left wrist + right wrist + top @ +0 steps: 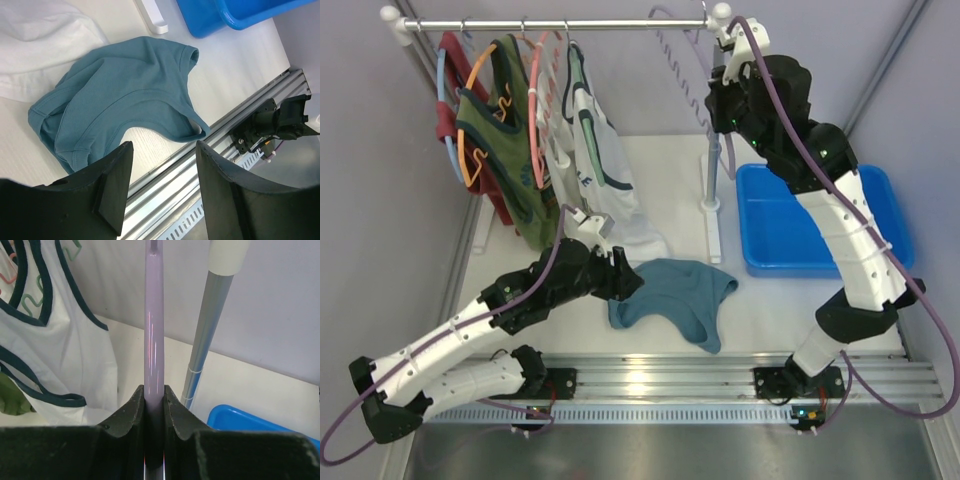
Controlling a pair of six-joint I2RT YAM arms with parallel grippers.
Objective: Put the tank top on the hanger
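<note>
My right tool [154,397] is clenched on the hanger [153,315]. My left tool [162,170] hangs released by the tank top [125,95] and may pinch both layers, shutting the opening.

Pale grey-lilac walls [370,150] closed in a white counter [670,180] on the left, back and right. A metal clothes rail [560,24] with white end knobs spanned the back, and a ribbed aluminium track [660,378] ran along the near edge, catching a bright glare.
</note>
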